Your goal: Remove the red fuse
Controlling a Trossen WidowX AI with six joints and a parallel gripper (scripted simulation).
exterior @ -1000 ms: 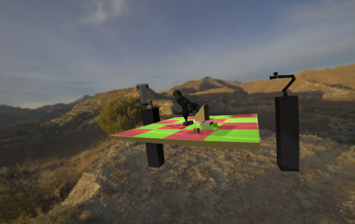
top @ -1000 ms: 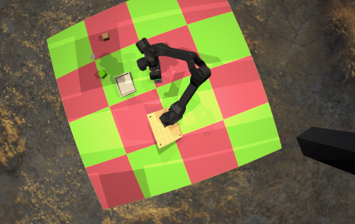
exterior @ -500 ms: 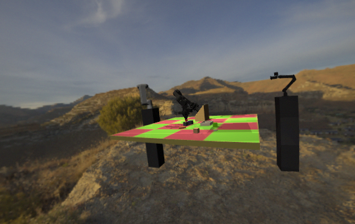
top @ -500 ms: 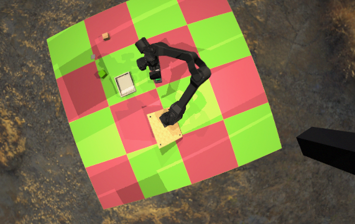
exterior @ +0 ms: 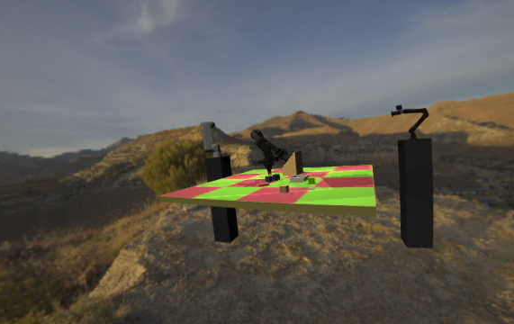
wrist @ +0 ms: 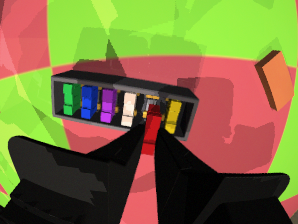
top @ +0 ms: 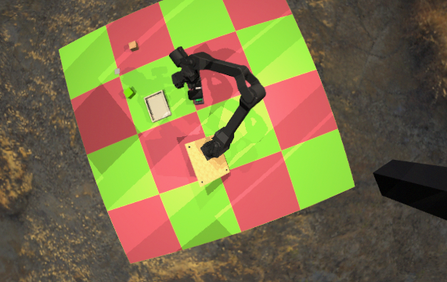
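My gripper (top: 196, 95) (exterior: 269, 174) (wrist: 150, 132) is shut on the red fuse (wrist: 152, 127). In the wrist view the fuse rises between the fingertips, and its slot with metal clips shows behind its upper end, so it looks lifted out. How much height there is between fuse and block is hard to tell. The dark fuse block (wrist: 120, 83) (exterior: 273, 178) still holds the green fuse (wrist: 71, 99), blue fuse (wrist: 89, 101), purple fuse (wrist: 108, 105), white fuse (wrist: 128, 108) and yellow fuse (wrist: 173, 115). The pale tray (top: 158, 106) (exterior: 299, 178) lies left of the block in the top view.
An orange block (wrist: 277, 81) lies right of the fuse block in the wrist view. A green cube (top: 130, 92) (exterior: 311, 181), a small pale piece (top: 117, 71) and a tan cube (top: 133, 45) (exterior: 284, 189) lie beyond the tray. A wooden board (top: 207, 169) is under the arm's base.
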